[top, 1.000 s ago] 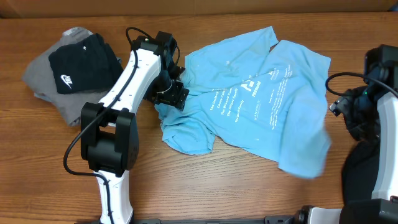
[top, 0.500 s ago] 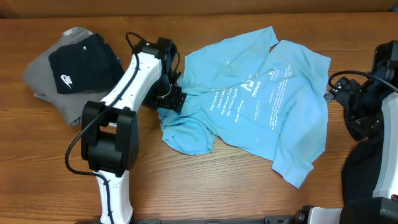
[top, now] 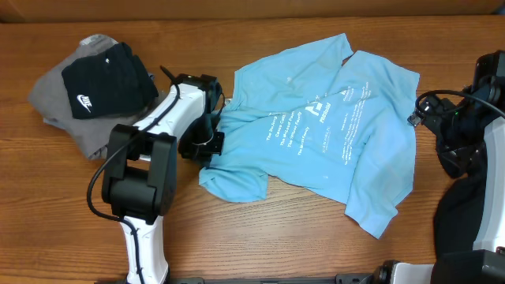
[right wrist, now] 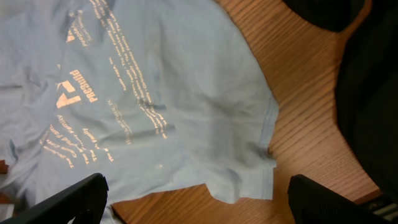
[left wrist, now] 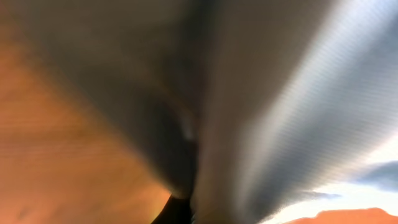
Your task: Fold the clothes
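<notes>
A light blue T-shirt [top: 316, 118] with white lettering lies crumpled across the middle of the table. My left gripper [top: 207, 146] is at its left edge, shut on a fold of the blue cloth. In the left wrist view, blurred T-shirt fabric [left wrist: 280, 124] fills most of the frame. My right gripper [top: 454, 138] hangs open off the shirt's right side with nothing in it. In the right wrist view the gripper [right wrist: 199, 199] has its fingertips [right wrist: 68, 199] spread wide above the T-shirt's [right wrist: 143, 93] hem corner.
A pile of clothes sits at the far left: a black Nike-logo piece [top: 106, 79] on top of a grey one [top: 51, 99]. The right arm's white link and black gripper, with a black cloth beneath, fill the right edge. Bare wood runs along the table's front.
My left gripper slid toward the front left, closed on the shirt's left edge and dragged it along. The shirt's lower right corner has settled flat. The right gripper opened a little wider.
</notes>
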